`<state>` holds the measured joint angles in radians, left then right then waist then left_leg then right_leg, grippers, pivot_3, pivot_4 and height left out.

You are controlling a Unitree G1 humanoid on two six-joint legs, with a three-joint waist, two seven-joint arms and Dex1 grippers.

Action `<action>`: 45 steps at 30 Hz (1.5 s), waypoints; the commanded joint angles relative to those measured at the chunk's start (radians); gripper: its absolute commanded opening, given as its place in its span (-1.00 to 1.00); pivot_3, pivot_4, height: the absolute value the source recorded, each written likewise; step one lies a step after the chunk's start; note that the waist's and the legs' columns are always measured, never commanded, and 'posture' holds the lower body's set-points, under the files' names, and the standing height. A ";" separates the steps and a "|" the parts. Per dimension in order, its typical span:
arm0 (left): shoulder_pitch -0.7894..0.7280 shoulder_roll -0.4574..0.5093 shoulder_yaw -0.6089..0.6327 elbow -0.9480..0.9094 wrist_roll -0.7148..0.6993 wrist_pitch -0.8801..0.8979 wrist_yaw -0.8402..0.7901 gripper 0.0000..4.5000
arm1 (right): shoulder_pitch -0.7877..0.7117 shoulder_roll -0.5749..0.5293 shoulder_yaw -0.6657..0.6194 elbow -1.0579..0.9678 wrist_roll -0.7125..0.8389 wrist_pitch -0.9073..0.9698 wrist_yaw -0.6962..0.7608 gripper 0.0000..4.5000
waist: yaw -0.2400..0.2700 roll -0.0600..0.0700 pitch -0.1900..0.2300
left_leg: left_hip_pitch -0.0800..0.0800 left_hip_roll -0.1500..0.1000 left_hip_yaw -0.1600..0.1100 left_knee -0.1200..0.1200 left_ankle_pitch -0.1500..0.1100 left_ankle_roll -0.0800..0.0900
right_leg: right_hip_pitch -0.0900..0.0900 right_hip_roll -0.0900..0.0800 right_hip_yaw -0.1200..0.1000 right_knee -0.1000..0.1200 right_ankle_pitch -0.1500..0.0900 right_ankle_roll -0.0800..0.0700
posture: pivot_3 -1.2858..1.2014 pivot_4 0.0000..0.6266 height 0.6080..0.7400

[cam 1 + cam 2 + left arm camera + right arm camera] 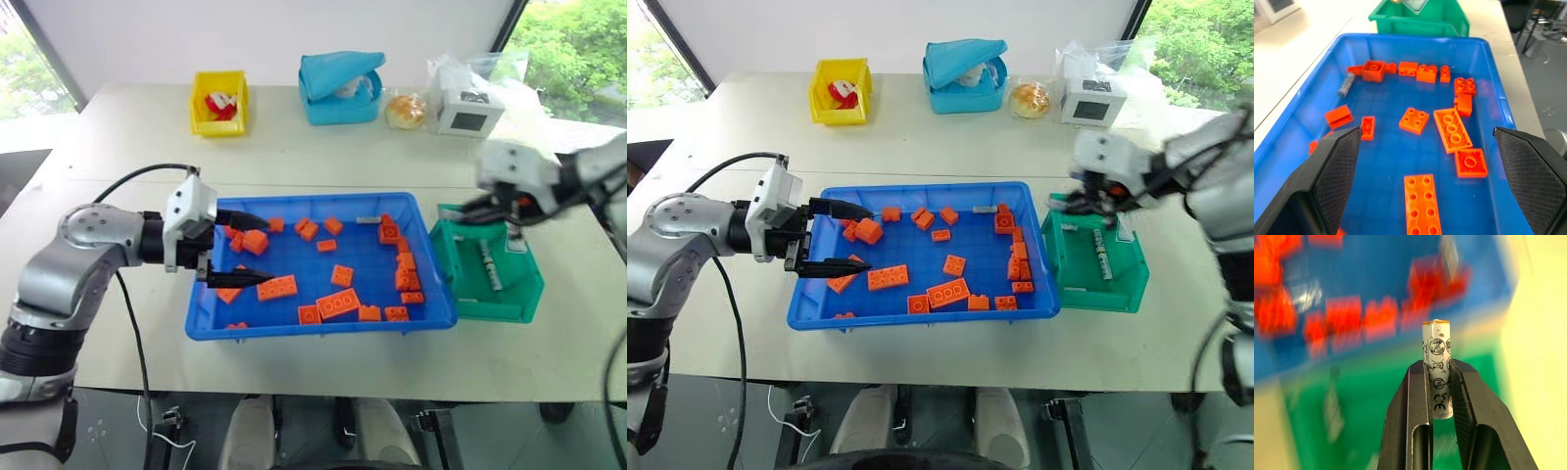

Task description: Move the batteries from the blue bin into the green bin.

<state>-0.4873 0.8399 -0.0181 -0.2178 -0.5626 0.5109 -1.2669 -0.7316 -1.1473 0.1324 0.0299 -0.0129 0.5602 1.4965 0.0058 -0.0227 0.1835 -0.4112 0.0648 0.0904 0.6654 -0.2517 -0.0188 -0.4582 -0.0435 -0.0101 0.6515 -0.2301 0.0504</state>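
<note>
The blue bin point(196, 315) sits mid-table, strewn with orange bricks point(337, 303). One silver battery point(368, 220) lies near its far rim and also appears in the left wrist view as battery point(1346, 84). The green bin point(446, 257) stands against the blue bin's right side, with a battery point(489, 266) lying inside. My right gripper point(1439, 368) hovers over the green bin's far left corner, shut on a pale upright battery point(1437, 345). My left gripper point(235, 251) is open and holds nothing, reaching in over the blue bin's left rim.
Along the table's far edge stand a yellow bin point(219, 103), a light-blue container with a floppy cover point(339, 88), a bun point(405, 110) and a white box point(467, 110). A black cable point(137, 176) loops by the left arm.
</note>
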 commanded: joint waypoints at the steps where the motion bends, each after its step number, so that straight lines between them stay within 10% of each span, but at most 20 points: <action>1: -0.046 -0.015 -0.012 0.022 0.013 -0.032 -0.022 1.00 | 0.066 -0.068 -0.096 -0.070 0.044 0.020 -0.020 -0.98 | -0.012 0.000 0.000 | 0.000 0.000 0.000 0.000 0.000 0.000 | 0.000 0.000 0.001 0.000 0.000 0.000 | 0.03 -0.52 0.93; 8: -0.098 -0.048 -0.044 0.058 0.030 -0.044 -0.042 1.00 | 0.092 -0.054 -0.074 -0.084 0.029 -0.020 -0.100 0.55 | -0.026 0.000 0.000 | 0.002 0.000 0.000 0.000 0.000 0.000 | 0.000 0.001 0.002 0.002 0.000 0.001 | 0.03 -0.52 0.93; 28: -0.002 -0.005 0.036 -0.042 0.007 0.000 0.022 1.00 | -0.266 0.519 0.362 0.217 -0.261 -0.311 -0.352 0.55 | -0.019 0.000 0.000 | 0.000 0.000 0.000 0.001 0.000 0.000 | -0.001 0.001 0.002 0.003 0.000 0.001 | 0.03 -0.52 0.93; 45: 0.031 0.008 0.066 -0.077 -0.012 0.019 0.059 1.00 | -0.355 0.601 0.384 0.483 -0.336 -0.401 -0.276 0.55 | -0.024 0.000 0.000 | 0.000 0.001 0.000 0.000 0.000 0.000 | -0.001 0.002 0.002 0.003 0.001 0.001 | 0.03 -0.52 0.93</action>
<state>-0.4441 0.8395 0.0209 -0.2771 -0.5624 0.5356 -1.2140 -1.0373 -0.5567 0.5202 0.5182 -0.3444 0.1630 1.2040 -0.0181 -0.0231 0.1835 -0.4110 0.0653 0.0904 0.6657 -0.2516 -0.0187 -0.4593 -0.0418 -0.0082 0.6545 -0.2295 0.0514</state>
